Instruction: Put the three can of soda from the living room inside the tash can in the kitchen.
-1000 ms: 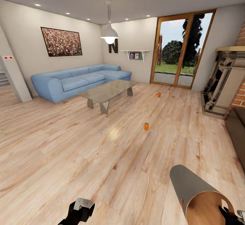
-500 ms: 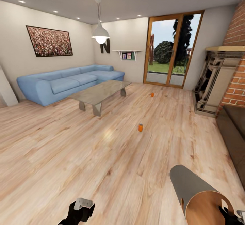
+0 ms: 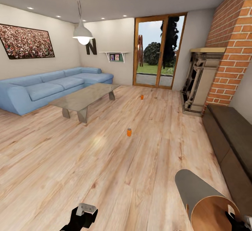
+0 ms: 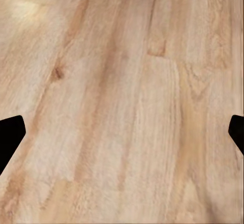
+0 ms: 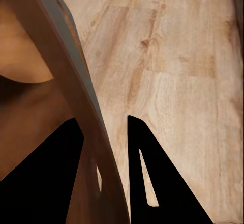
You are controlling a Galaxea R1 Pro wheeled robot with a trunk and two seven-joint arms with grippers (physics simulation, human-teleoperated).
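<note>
Two orange cans of soda stand upright on the wood floor of the living room: a nearer can of soda (image 3: 129, 132) in the open middle, and a farther can of soda (image 3: 141, 97) toward the glass doors. My right gripper (image 3: 237, 220) (image 5: 104, 127) is shut on the wall of the tash can (image 3: 201, 197), which lies tilted with its brown inside (image 5: 30, 96) facing me. One finger (image 5: 152, 178) sits outside the wall, the other inside. My left gripper (image 3: 84, 214) (image 4: 122, 132) hangs open over bare floor, holding nothing.
A glass coffee table (image 3: 84, 96) and a blue corner sofa (image 3: 45, 89) stand to the left. The brick fireplace (image 3: 204, 80) and a low dark hearth bench (image 3: 231, 136) run along the right. Wood-framed glass doors (image 3: 157, 50) are at the back.
The head view has swung to the right, so sofa, table and cans sit further left in the picture and more brick shows. Both grippers and the bin keep their places in the view.
</note>
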